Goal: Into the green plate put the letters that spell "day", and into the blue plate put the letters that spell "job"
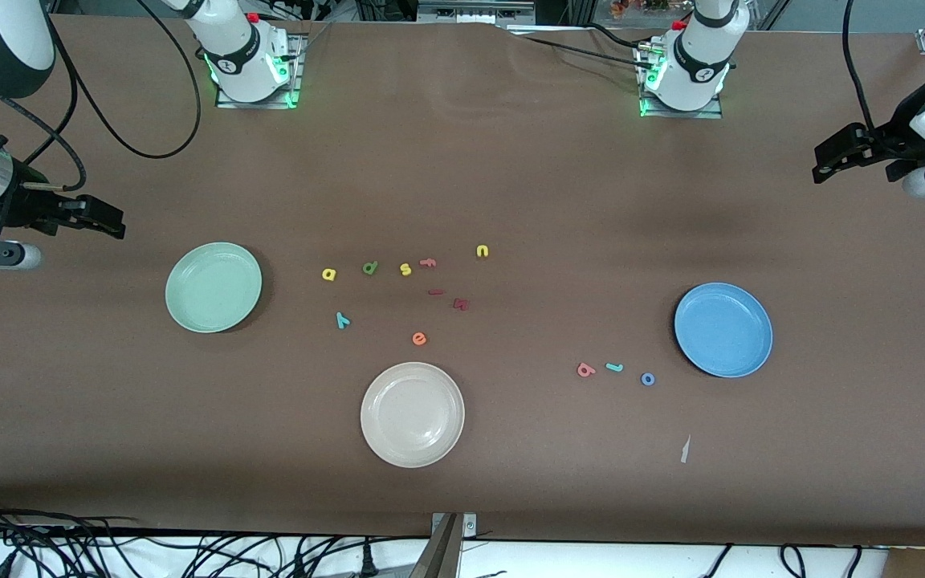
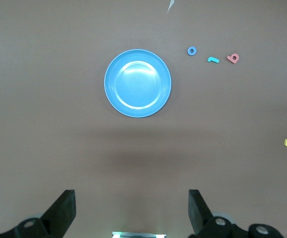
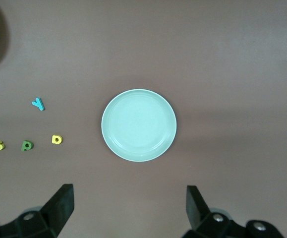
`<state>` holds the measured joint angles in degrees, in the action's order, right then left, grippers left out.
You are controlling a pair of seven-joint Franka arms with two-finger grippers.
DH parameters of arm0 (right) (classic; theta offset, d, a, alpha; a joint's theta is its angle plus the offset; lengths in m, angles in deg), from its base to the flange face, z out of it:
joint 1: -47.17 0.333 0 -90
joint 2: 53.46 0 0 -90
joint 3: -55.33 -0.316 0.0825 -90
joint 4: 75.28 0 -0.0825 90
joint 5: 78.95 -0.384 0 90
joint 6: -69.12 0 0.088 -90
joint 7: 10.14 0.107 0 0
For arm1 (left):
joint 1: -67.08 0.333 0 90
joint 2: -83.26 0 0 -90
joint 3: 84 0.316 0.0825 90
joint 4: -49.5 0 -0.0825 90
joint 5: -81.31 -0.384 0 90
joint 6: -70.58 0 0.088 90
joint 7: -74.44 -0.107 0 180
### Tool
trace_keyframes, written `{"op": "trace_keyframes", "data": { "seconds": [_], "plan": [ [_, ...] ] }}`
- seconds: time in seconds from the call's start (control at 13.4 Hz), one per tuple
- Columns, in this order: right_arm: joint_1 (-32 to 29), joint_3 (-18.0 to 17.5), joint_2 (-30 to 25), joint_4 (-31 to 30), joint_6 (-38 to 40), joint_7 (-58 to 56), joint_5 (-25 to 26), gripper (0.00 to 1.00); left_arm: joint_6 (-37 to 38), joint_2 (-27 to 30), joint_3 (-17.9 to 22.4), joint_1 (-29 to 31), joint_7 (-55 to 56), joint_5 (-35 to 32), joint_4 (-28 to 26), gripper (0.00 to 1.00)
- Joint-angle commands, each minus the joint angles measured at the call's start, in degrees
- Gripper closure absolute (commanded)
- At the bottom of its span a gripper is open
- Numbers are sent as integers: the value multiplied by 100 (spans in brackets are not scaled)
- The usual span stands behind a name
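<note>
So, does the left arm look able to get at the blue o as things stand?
Probably yes: the blue o lies flat on bare table beside the blue plate, nothing covers it, and the left end effector is open. The teal j sits close.

My table (image 1: 511,177) is plain dull brown. On it I see a pale mint-green plate (image 1: 213,286), a mid-blue plate (image 1: 723,329) and a cream-white plate (image 1: 412,414). The tiny letters: a yellow a (image 1: 329,274), a dark green d (image 1: 369,268), a teal y (image 1: 342,320), a pink-red b (image 1: 585,370), a teal j (image 1: 614,368), a blue o (image 1: 648,379), an orange e (image 1: 419,339), a yellow s (image 1: 405,270) and a yellow u (image 1: 482,251). My fingers (image 2: 64,210) are black.
</note>
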<state>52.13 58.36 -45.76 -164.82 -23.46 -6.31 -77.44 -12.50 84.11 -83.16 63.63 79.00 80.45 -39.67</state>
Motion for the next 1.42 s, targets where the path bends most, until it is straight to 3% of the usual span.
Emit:
{"op": "trace_keyframes", "data": {
  "seconds": [0.0, 0.3, 1.34],
  "plan": [
    [-3, -21, -94, -124, 46, 12, 87, 0, 90, -103, 47, -42, -123, -98, 172, 0],
    [-3, -21, -112, -160, 38, 4, 78, 0, 564, -103, 47, -25, -96, -98, 128, 0],
    [-3, -21, -112, -142, 38, 4, 78, 0, 582, -111, 39, 265, -70, 236, 137, 0]
  ]
}}
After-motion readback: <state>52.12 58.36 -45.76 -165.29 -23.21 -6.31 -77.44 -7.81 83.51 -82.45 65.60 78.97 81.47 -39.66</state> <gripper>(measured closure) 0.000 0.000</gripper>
